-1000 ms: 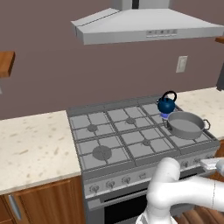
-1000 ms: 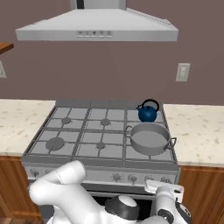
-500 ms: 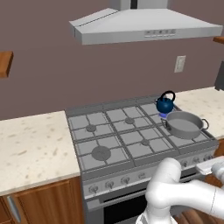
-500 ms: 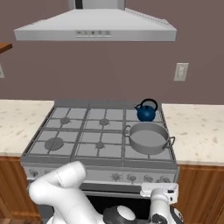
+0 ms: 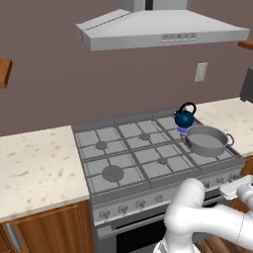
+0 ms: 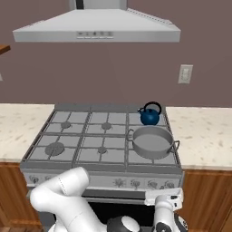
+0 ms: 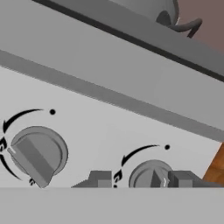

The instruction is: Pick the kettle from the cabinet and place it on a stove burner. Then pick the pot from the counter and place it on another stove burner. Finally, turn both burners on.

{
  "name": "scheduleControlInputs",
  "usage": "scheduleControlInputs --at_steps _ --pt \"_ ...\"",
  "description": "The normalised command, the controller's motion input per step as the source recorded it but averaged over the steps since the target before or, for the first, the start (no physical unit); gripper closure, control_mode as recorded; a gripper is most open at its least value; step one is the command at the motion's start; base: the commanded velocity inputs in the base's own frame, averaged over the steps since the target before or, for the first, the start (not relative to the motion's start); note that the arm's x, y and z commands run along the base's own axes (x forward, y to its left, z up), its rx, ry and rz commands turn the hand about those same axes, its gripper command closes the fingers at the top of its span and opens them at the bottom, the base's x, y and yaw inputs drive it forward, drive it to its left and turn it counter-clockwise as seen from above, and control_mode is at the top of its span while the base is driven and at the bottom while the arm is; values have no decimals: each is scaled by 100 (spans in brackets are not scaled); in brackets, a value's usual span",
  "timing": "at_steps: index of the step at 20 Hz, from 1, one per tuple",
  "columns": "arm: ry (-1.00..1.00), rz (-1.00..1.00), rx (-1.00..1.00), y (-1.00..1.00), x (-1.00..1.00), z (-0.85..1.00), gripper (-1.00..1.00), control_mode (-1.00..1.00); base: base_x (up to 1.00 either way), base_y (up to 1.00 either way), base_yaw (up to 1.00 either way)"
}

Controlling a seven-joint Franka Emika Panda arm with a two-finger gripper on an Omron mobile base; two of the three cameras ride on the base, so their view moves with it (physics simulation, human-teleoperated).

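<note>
The dark-blue kettle (image 5: 185,117) (image 6: 150,115) stands on the stove's back right burner, with a faint blue glow under it in the left base view. In front of it the grey pot (image 5: 206,140) (image 6: 151,141) sits on the front right burner. My gripper (image 7: 140,180) (image 6: 165,196) (image 5: 237,189) is down at the stove's front panel. It is open, one fingertip on each side of the rightmost knob (image 7: 151,176). The neighbouring knob (image 7: 36,154) to its left is turned at a slant. The pot's rim and loop handle (image 7: 186,25) show above the panel.
The other burners (image 5: 112,173) (image 6: 55,148) are bare. The beige counter (image 5: 34,165) (image 6: 201,131) flanks the stove (image 5: 163,184) on both sides. A steel hood (image 5: 163,30) hangs overhead. A piece of the brown cabinet shelf (image 5: 4,72) shows at the far left.
The hand has stayed at the right end of the stove's knob panel, sinking only slightly. Kettle and pot have not moved.
</note>
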Motion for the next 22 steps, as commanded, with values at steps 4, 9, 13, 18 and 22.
scheduleControlInputs --at_steps 4,9,13,18,22 --pt "-52 79 -1 -58 0 0 100 -100 0 0 0" --pt "-52 79 0 -62 0 0 100 -100 0 0 0" --pt "-54 78 0 -64 0 0 100 -100 0 0 0" --pt "-56 79 0 -63 0 0 100 -100 0 0 0" --pt "-58 79 0 -63 0 0 100 -100 0 0 0"
